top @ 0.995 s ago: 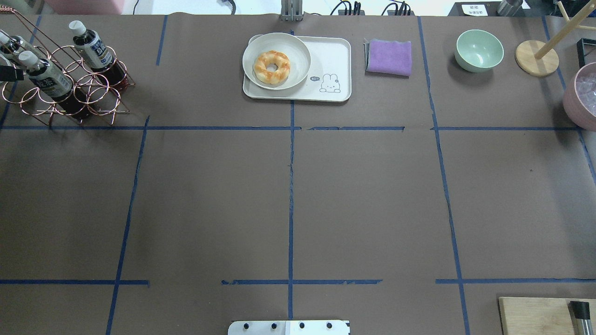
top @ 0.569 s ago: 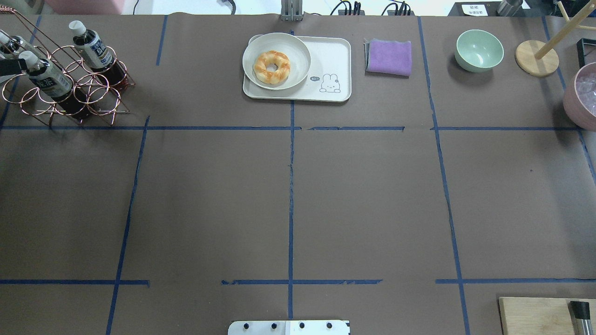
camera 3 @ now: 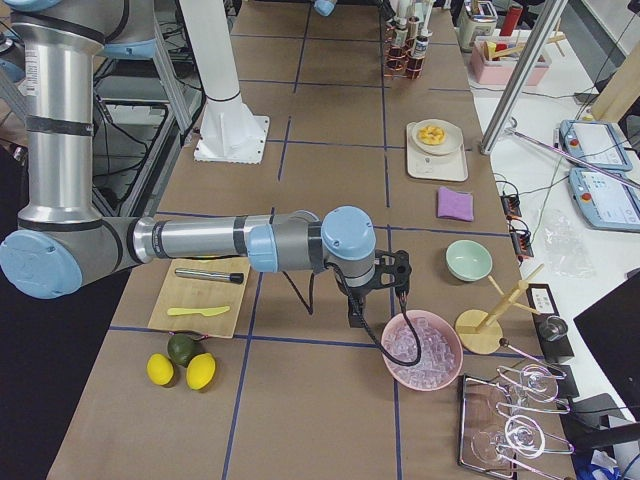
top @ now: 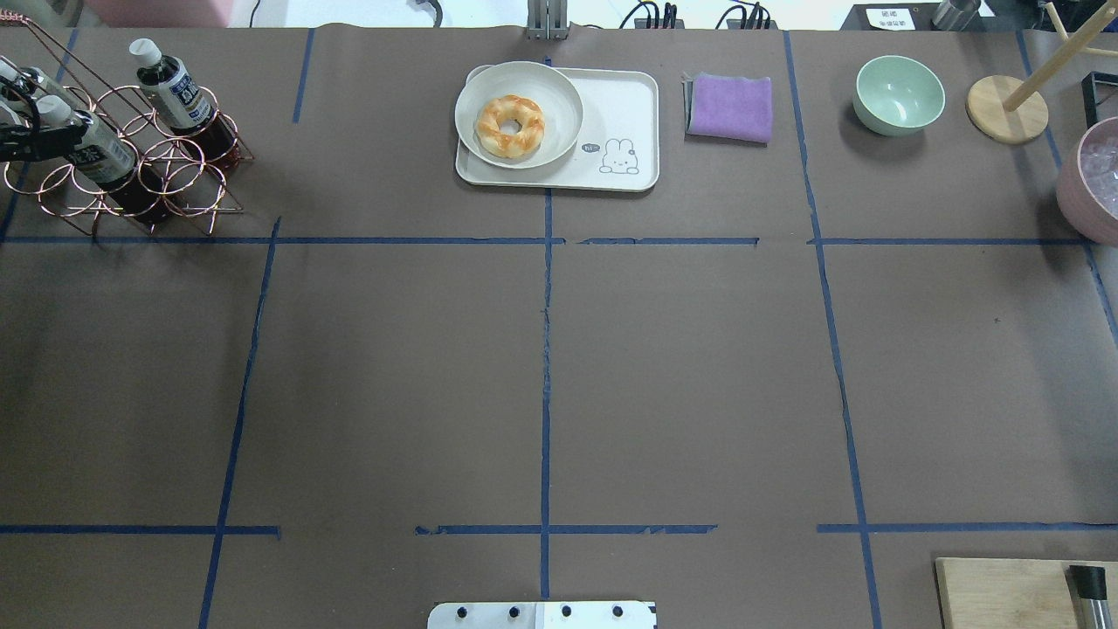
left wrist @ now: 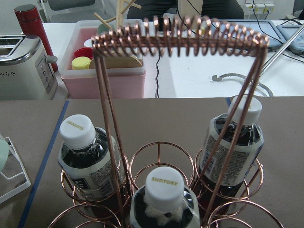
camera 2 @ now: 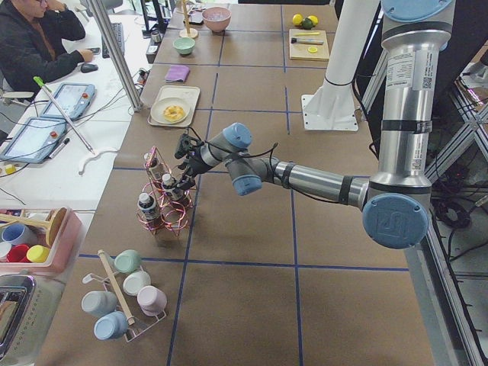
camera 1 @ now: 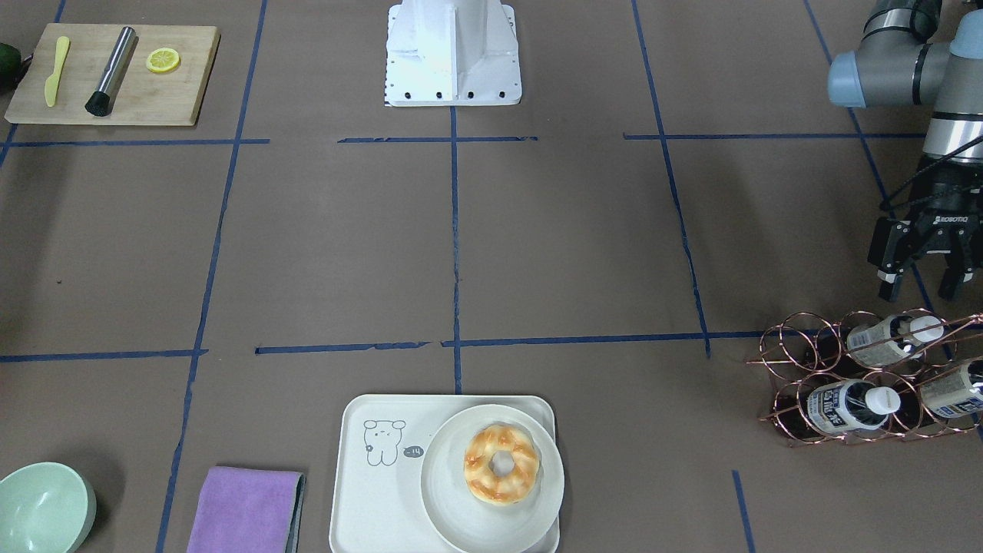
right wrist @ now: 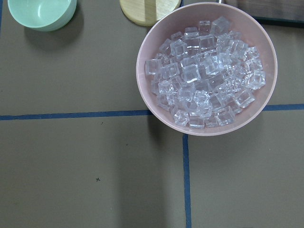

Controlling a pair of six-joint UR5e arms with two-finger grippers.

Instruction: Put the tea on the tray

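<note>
Presently: three teas racked, left claw spread beside the rack

Item 1. Left gripper [camera 1: 919, 290]: fingers apart, pointing down, holding nothing. It hangs just on the robot's side of the copper wire rack [left wrist: 180, 32]. In the front-facing view it touches no bottle.

Item 2. Tea, three alike, all seated in the rack's rings, well apart from the tray.
- First tea bottle [camera 1: 883, 340]: in the row nearest the gripper.
- Second tea bottle [camera 1: 845, 405]: in the far row, on the tray's side.
- Third tea bottle [camera 1: 952, 393]: in the far row, partly cut by the picture's edge.

The left wrist camera looks down on white caps, two of them printed SUNTORY, behind the rack's coiled handle.

Item 3. Tray [camera 1: 367, 511]: cream, with a line-drawn animal, at mid-table on the operators' side. It carries a round white plate [camera 1: 453, 511] holding a glazed doughnut [camera 1: 501, 465].

Item 4. Right gripper [camera 3: 378, 300]: high over the table, just beside a pink bowl [right wrist: 140, 71] filled with ice cubes [right wrist: 204, 76]. Whether its fingers are apart or together cannot be told.

Item 5. Sundries:
- Purple cloth [camera 1: 246, 511], beside the tray.
- Mint-green bowl [camera 1: 42, 507], beyond the cloth.
- Wooden board [camera 1: 115, 100], bearing a lemon slice [camera 1: 163, 60].
</note>
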